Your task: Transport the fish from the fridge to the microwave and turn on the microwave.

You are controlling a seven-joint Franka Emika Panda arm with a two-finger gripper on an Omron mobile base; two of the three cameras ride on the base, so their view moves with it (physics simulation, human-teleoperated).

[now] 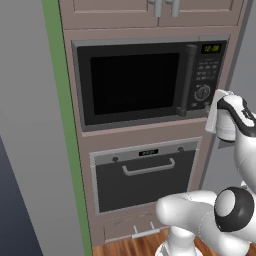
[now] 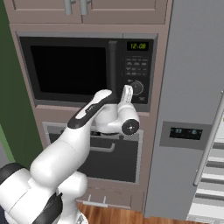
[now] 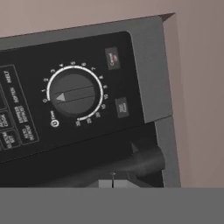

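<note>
1. Right, I have the arm up at the microwave (image 1: 150, 82), the grey-framed box with a dark glass door built into the pinkish cabinet column.
2. The microwave door is closed; I can't see through its dark glass, so I cannot tell where the fish is.
3. The gripper (image 3: 113, 183) is clenched: in the hand view its two finger tips sit pressed together with just a thin seam between them, and nothing is held.
4. In that view the tips are right in front of the door's dark handle (image 3: 140, 164), close to its end.
5. The round knob (image 3: 73, 94) sits above the tips, its pointer aimed at the start of the numbered dial ring, with two small buttons (image 3: 121, 107) beside it.
6. From the right base view, the hand reaches the panel just beside the knob; green digits (image 2: 138, 46) glow at the top.
7. Below the microwave I see the dark oven (image 1: 145, 177) with its horizontal handle, shut.
8. The fridge (image 2: 192, 109) stands just to the right, its small display panel (image 2: 186, 133) visible, and white shelves (image 2: 212, 175) show at its right edge.
</note>
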